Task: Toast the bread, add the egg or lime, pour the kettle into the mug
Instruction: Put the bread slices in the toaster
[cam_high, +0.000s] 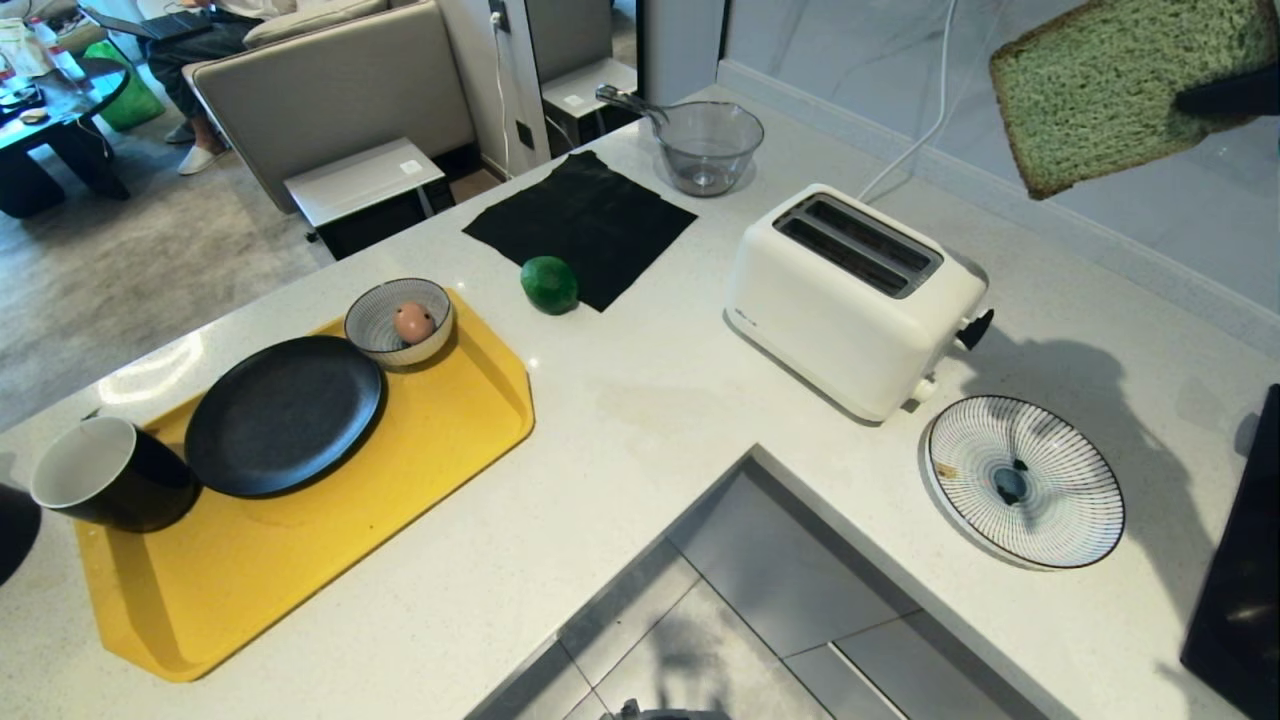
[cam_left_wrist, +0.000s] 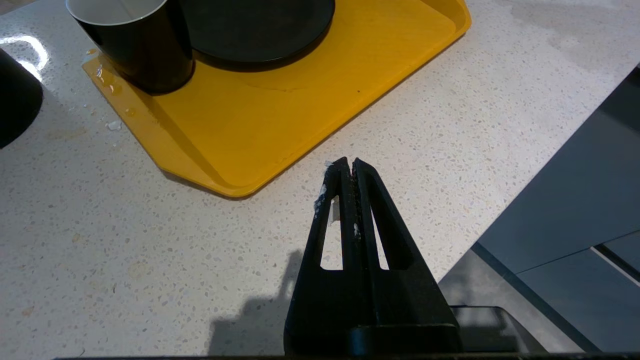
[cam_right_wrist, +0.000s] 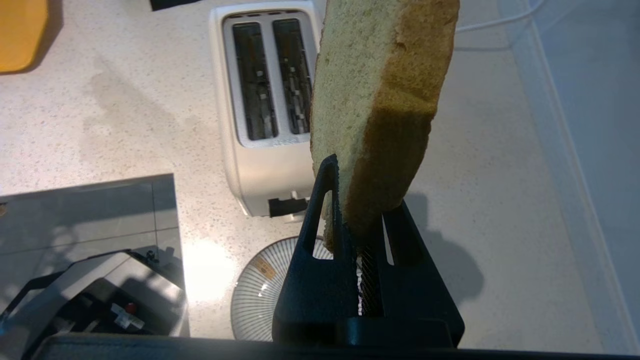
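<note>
While the right gripper (cam_right_wrist: 357, 220) hangs high over the counter, I have its fingers clamped on the bottom edge of the bread (cam_high: 1125, 85), which stands nearly upright above them with the crust facing the wrist camera. From the head view the slice sits at the top right, lifted well clear of the worktop (cam_high: 650, 400), up and to the right of the white toaster (cam_high: 855, 295). Looking down past the slice from the right wrist, I see the toaster's two slots open and empty just beside it, and the striped plate (cam_high: 1025, 480) below the gripper.

My left gripper (cam_left_wrist: 352, 167) is parked well above the speckled counter with its fingers pressed together on nothing, pointing toward the near corner of the yellow tray (cam_high: 300, 520). The mug (cam_high: 105, 475) stands at the tray's left end, touching the black plate (cam_high: 285, 415). The lime (cam_high: 549, 284) rests on the worktop at the edge of the black cloth (cam_high: 580, 220), and the striped bowl (cam_high: 398, 322) on the tray holds an egg (cam_high: 413, 322).
</note>
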